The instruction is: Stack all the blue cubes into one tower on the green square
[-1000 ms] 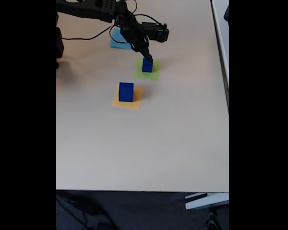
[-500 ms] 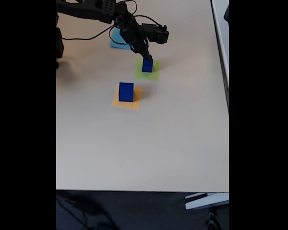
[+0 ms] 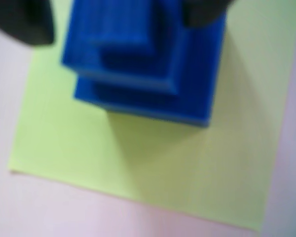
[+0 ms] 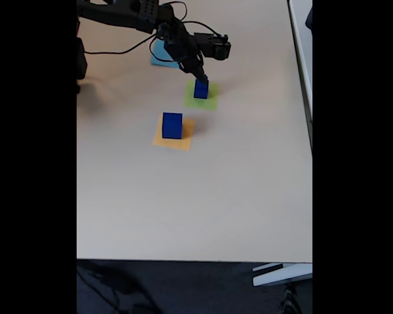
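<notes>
My gripper (image 4: pixel 200 78), upper centre of the fixed view, is open around a small dark-blue cube (image 3: pixel 121 27) atop a wider blue cube (image 3: pixel 187 84) on the lime-green paper square (image 3: pixel 138 158) (grasping step); next I should grip the small cube, then fetch the large blue cube (image 4: pixel 172 125) mid-frame.

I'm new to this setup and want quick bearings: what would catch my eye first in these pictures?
In the wrist view, the blue stack fills the upper frame: a smaller cube sits on a larger one on the green square. In the fixed view, the gripper hangs right at the top of that stack, at the table's far side. Nearer the camera, another blue cube stands alone on an orange-yellow square.
</notes>
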